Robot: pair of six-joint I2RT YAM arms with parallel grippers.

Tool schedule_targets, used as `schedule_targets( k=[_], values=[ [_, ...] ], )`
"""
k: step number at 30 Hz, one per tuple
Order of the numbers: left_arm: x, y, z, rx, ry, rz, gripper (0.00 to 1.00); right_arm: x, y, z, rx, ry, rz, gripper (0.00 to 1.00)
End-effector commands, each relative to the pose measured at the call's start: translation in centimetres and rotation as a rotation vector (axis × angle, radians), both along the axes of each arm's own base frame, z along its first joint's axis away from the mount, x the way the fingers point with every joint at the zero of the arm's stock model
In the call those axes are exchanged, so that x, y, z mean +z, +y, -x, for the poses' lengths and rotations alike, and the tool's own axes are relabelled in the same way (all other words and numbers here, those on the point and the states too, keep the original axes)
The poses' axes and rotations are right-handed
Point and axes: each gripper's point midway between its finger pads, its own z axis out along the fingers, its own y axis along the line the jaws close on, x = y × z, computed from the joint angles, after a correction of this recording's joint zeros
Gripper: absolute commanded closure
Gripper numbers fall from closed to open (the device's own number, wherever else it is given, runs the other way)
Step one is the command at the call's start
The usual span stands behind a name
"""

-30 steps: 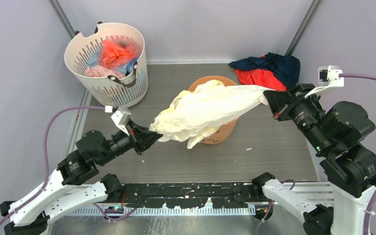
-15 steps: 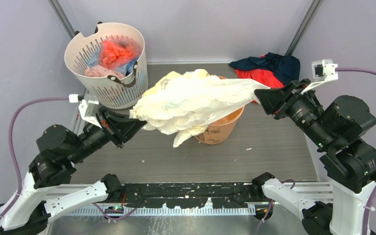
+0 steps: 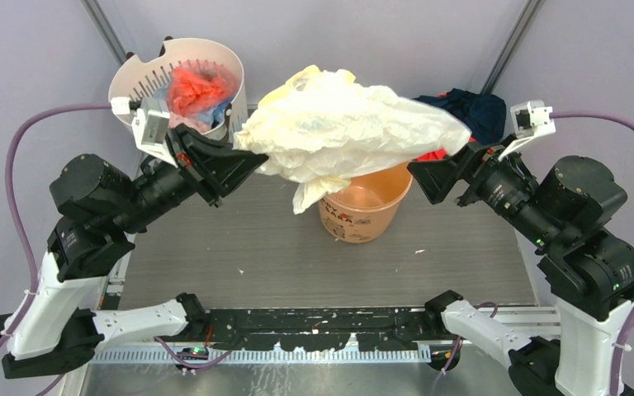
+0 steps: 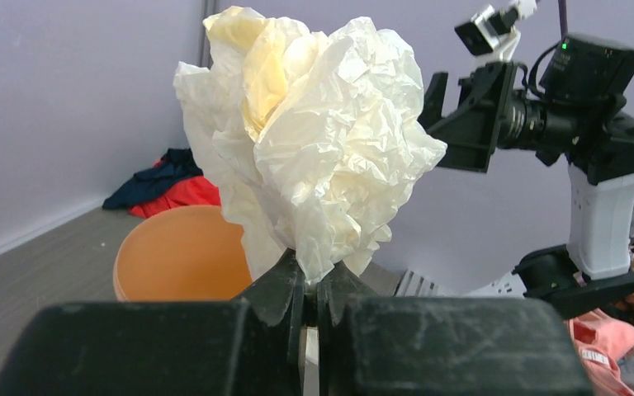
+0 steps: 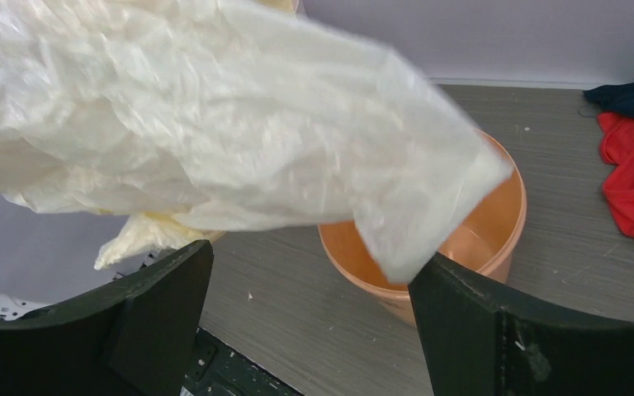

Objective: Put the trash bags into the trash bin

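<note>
The trash bag point(image 3: 347, 132) is a large crumpled pale-yellow film, held in the air above the orange trash bin point(image 3: 365, 208). My left gripper point(image 3: 252, 161) is shut on the bag's left end; in the left wrist view its jaws point(image 4: 309, 285) pinch a fold of the bag point(image 4: 314, 148) over the bin point(image 4: 177, 256). My right gripper point(image 3: 439, 169) is open just under the bag's right end. In the right wrist view the bag point(image 5: 198, 140) hangs loose above the wide-apart fingers point(image 5: 309, 256), its corner drooping over the bin point(image 5: 470, 239).
A white slotted basket point(image 3: 223, 62) with red, pink and blue bundles stands at the back left, close behind the left arm. A red and navy cloth heap point(image 3: 472, 109) lies at the back right, partly hidden by the bag.
The left arm has risen and carried the bag up, off the bin's rim. The right gripper opened and let go of the bag's right end. The left stays shut.
</note>
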Motion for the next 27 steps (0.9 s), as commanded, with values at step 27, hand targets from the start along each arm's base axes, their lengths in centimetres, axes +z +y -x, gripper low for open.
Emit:
schedule_targets(
  k=[27],
  values=[
    [3.1,2.0,-3.8,0.206,0.042,0.321,1.00,2.7,8.2,-3.9,0.344,0.179,-1.021,0.19]
  ],
)
